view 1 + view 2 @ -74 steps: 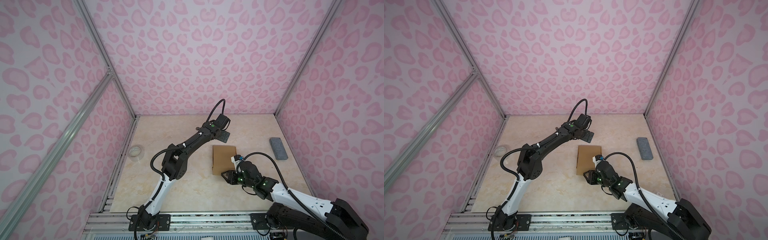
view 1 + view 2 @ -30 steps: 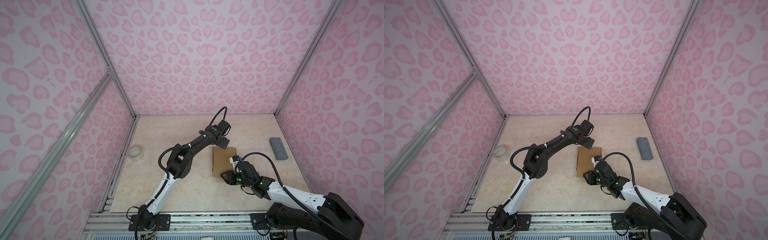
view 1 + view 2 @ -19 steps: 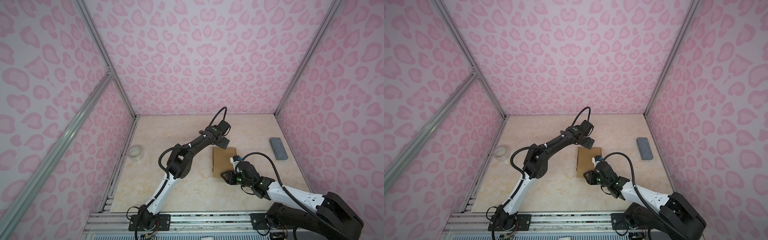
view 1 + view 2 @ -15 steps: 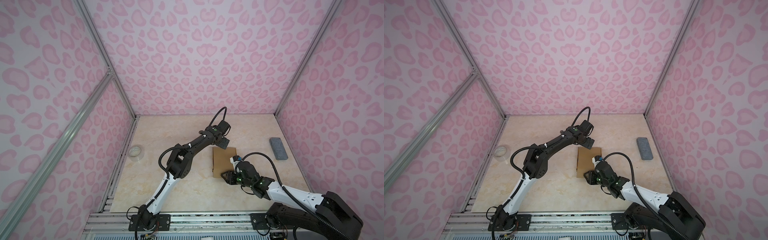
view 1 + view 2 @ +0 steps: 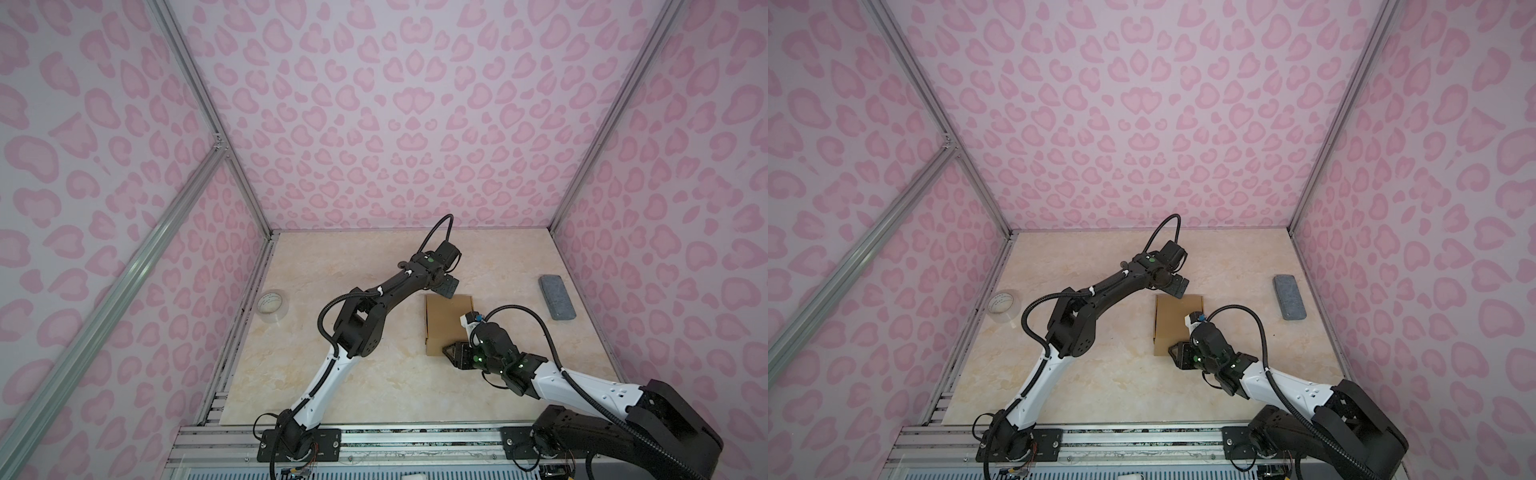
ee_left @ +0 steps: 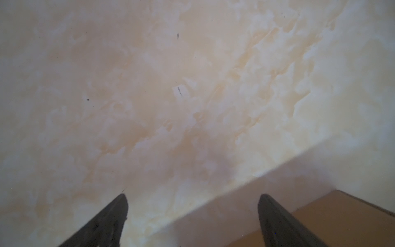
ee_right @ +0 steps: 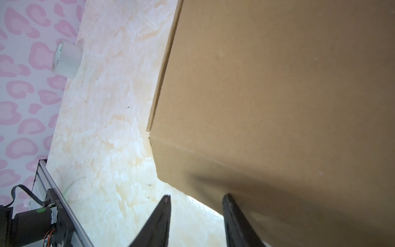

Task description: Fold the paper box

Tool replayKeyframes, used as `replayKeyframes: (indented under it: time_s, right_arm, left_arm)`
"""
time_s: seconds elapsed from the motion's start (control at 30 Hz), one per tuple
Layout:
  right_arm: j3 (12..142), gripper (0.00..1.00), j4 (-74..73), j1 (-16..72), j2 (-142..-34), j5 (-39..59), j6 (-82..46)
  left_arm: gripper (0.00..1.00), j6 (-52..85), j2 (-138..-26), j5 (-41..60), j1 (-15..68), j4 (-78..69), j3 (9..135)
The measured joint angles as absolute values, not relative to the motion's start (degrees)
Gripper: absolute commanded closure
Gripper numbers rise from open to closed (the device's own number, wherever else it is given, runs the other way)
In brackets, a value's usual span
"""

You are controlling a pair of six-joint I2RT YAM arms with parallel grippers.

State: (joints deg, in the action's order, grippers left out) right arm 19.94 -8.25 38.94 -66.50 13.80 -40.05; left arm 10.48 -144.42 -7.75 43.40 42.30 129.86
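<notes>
The left gripper (image 5: 450, 288) has moved to the flat brown cardboard paper box's (image 5: 444, 320) far edge, jaws wide; right gripper (image 5: 449, 351) half-parted.

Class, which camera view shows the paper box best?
The top camera: in both top views the paper box appears nearly whole. The right wrist view shows only one corner, close up; the left wrist view, just a sliver.

Clear tape roll (image 5: 271, 306), grey block (image 5: 557, 298)
</notes>
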Motion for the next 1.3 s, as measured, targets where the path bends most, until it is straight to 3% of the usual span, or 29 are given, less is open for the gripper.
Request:
replayKeyframes:
  time_s: [1.3]
  right_arm:
    - [19.8, 0.58, -11.3, 34.6, -72.7, 14.9, -35.5]
  left_arm:
    - [0.02, 10.5, -144.4, -6.5, 43.2, 41.4, 129.2]
